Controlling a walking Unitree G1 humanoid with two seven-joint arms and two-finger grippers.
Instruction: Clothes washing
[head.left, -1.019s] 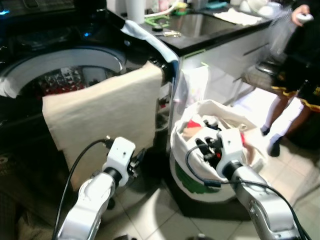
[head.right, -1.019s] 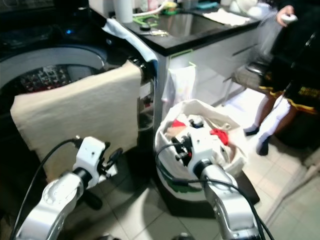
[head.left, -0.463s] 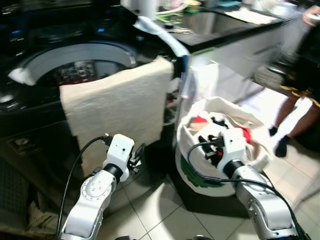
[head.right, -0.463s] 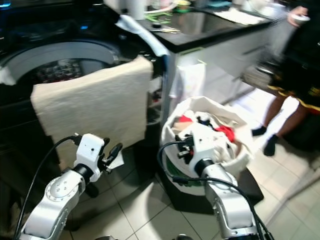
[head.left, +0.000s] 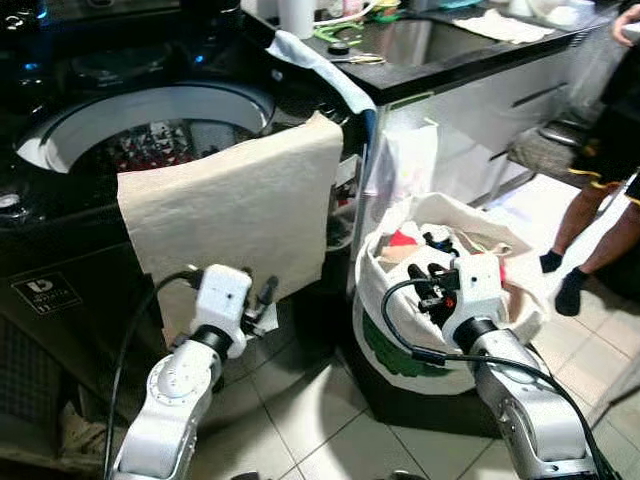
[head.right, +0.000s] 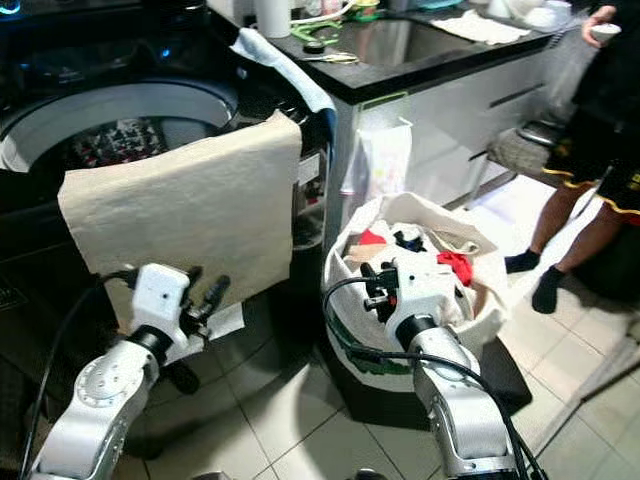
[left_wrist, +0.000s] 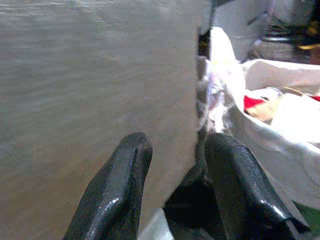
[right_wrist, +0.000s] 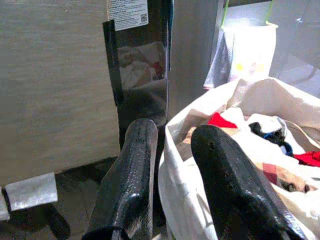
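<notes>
Since 1.0 s ago the head camera has shifted, and both arms remain raised ahead of the robot. Now the left gripper (head.left: 262, 298) hangs just before the lower edge of 1 beige towel (head.left: 235, 205) draped over the front rim of the open top-loading washing machine (head.left: 150, 105), its 2 fingers (left_wrist: 117, 192) slightly parted and empty. At the same height, the right gripper (head.left: 428, 285) hovers over the near rim of 1 white laundry bag (head.left: 395, 325) full of mixed clothes (head.left: 440, 250), its fingers parted with nothing between them. Bare tiled floor (head.left: 300, 400) lies between washer and bag. Off to the right, 1 person (head.left: 600, 150) stands beside the dark countertop (head.left: 450, 55).
</notes>
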